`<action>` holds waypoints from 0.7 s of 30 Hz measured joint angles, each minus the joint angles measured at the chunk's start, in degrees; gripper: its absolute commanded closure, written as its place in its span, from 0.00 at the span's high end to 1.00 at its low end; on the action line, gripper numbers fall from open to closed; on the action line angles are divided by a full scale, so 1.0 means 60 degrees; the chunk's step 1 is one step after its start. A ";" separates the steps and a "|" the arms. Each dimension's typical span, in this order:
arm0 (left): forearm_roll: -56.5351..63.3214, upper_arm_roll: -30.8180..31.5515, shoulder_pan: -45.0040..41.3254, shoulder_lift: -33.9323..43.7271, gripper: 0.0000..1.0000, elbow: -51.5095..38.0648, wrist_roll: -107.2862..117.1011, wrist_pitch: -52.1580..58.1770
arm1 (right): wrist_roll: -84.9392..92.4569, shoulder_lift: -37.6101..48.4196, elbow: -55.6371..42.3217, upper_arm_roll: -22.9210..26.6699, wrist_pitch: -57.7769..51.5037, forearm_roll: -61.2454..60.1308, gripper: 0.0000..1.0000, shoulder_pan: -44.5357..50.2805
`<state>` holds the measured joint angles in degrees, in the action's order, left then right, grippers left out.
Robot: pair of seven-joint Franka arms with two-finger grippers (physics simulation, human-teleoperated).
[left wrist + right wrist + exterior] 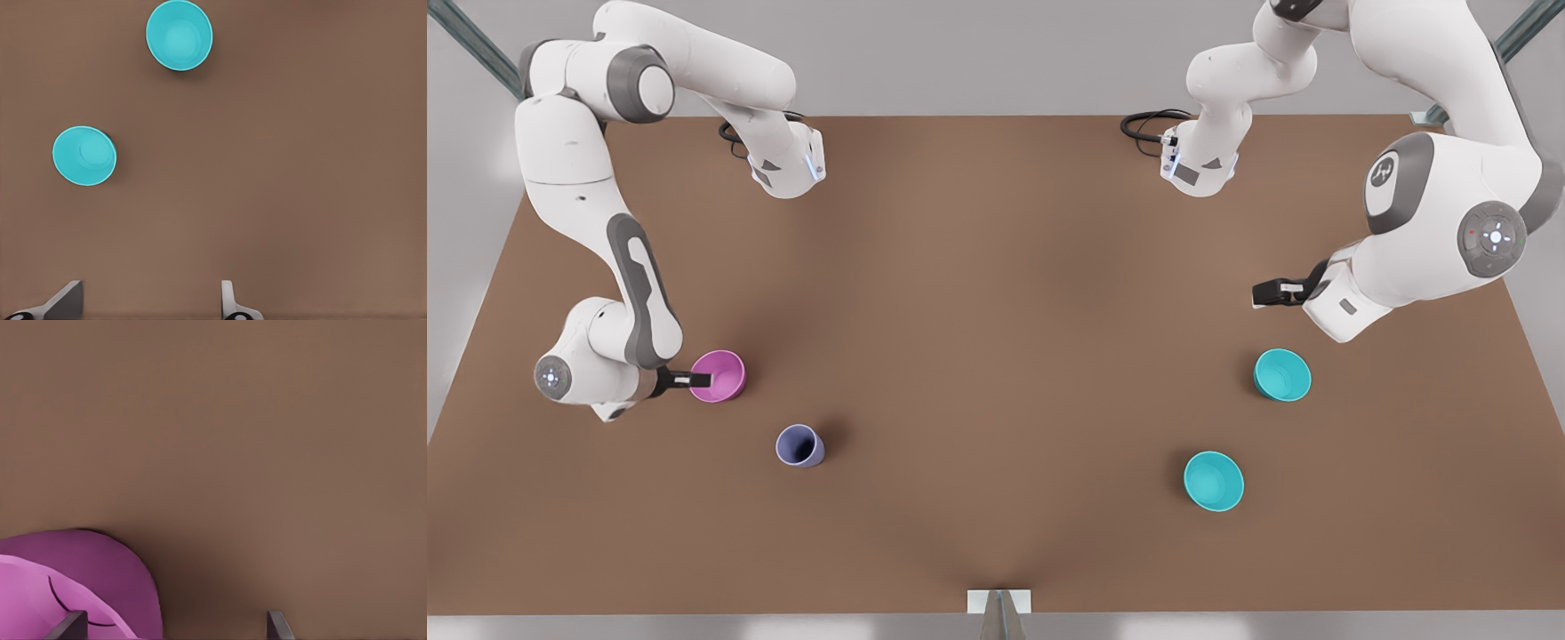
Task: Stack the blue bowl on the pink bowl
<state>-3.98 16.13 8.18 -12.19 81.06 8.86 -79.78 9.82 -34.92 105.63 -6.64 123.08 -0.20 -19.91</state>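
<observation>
The pink bowl (722, 374) stands at the front view's left, lighter pink inside. My right gripper (694, 380) is at its rim, open; in the right wrist view the pink bowl (100, 580) lies by one finger of the right gripper (175, 615). Two alike blue bowls stand apart at the front view's right, one (1282, 374) farther back and one (1214, 481) nearer the front edge. My left gripper (1267, 292) hangs open behind them, touching neither. The left wrist view shows both blue bowls (179, 35) (84, 155) ahead of the left gripper (152, 285).
A small lavender-blue cup (800, 445) stands to the right of the pink bowl, nearer the front edge. The brown table (996, 293) stretches bare between the two sides. A small grey mount (999, 604) sits at the table's front edge.
</observation>
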 measured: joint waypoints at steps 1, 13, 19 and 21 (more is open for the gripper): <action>0.0001 0.0000 0.0001 0.0000 1.00 0.0000 0.0006 0.0001 | 0.0016 -0.0003 0.0108 -0.0010 0.0112 -0.0009 1.00 -0.0053; 0.0026 -0.0001 0.0029 0.0034 1.00 -0.0010 0.0051 0.0005 | 0.0264 0.0194 0.0483 -0.0279 0.0562 -0.0501 0.34 -0.0139; 0.0014 0.0000 0.0028 0.0044 1.00 -0.0002 0.0070 0.0032 | 0.0396 0.0579 0.0275 -0.0477 0.0078 -0.0631 0.21 -0.0130; 0.0008 0.0000 0.0037 0.0046 1.00 0.0000 0.0077 0.0070 | 0.0365 0.1152 0.0555 -0.0858 -0.0206 -0.0698 0.21 -0.0032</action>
<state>-3.93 16.13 8.40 -11.91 81.06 9.32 -79.36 12.02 -28.00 108.96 -11.79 121.84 -4.39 -20.10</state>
